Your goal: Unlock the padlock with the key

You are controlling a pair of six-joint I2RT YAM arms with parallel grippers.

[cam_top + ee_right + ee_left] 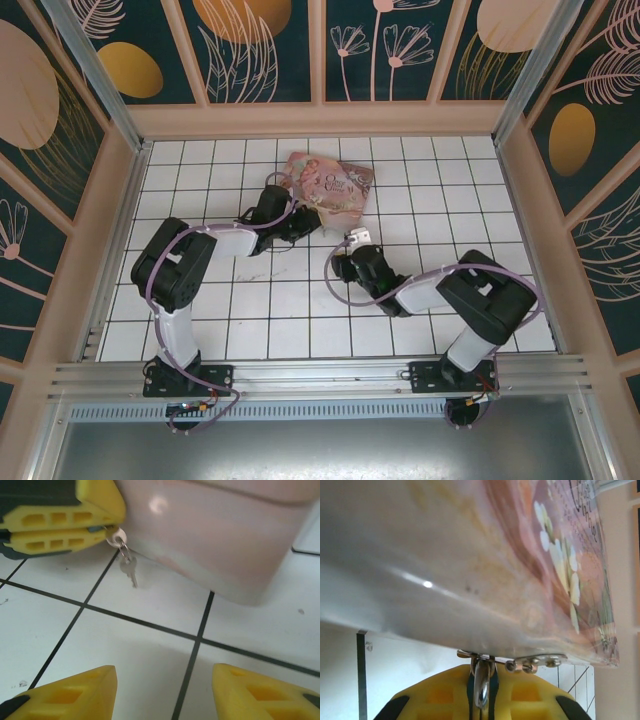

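Against the lower edge of the pink tin (215, 535), the left gripper (107, 527) is clamped on the padlock with the key (116, 536) in it (a spare (132, 576) dangles below), so the open-jawed right gripper (161, 680) should grip the key and turn it gently; the padlock is mostly hidden.

Left claw (107, 527) clamped, right claw (163, 680) parted

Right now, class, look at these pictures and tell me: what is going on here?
The left gripper is shut on the padlock with the key in it, right beside the pink tin box. A second small key dangles from its ring above the white tiled floor. The right gripper hovers open nearby, holding nothing. The padlock is mostly hidden, so whether it is unlocked is unclear.
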